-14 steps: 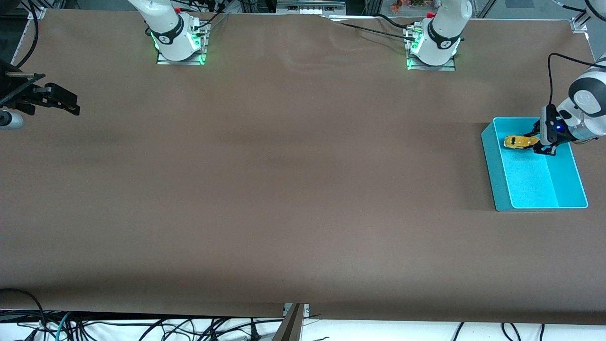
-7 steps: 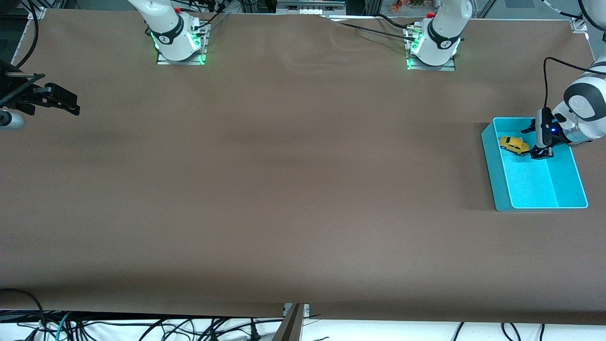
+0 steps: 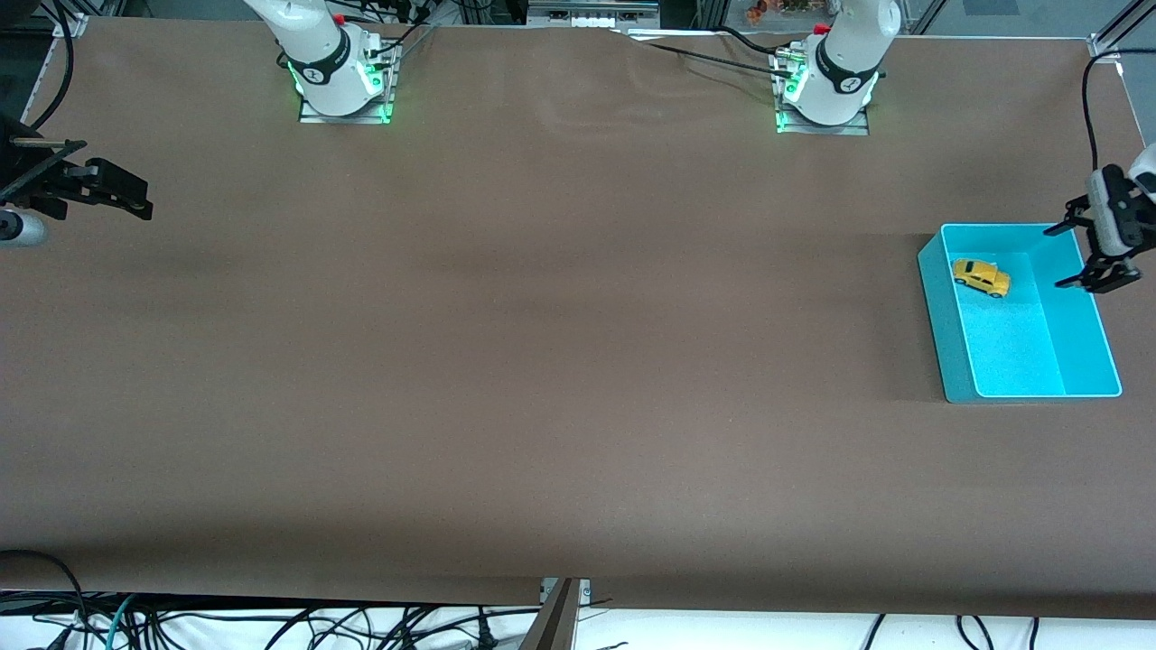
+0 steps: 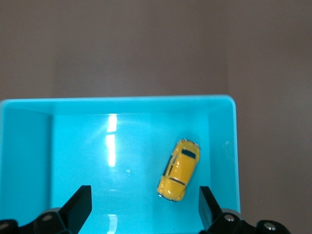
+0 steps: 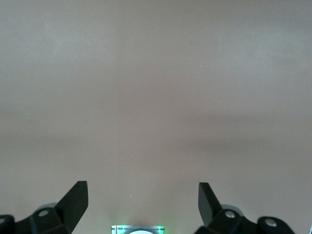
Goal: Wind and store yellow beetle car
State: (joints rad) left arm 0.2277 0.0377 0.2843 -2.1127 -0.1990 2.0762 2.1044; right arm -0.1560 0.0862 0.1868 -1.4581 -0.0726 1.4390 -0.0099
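Brown table cloth [image 3: 542,361] was bare apart from the turquoise bin [image 3: 948,352] at the left arm's end. I saw the yellow beetle car [image 3: 981,276] lying on its wheels inside the bin, at about 11 o'clock on the bin floor, close to the wall. My left gripper [image 3: 1073,256] hung over the bin's 1 o'clock edge, fingers spread, holding nothing. My right gripper [image 3: 135,194] waited over the table's 9 o'clock edge, also spread and empty. I judged storing done; best was lifting the left arm straight up, clear of the rim.
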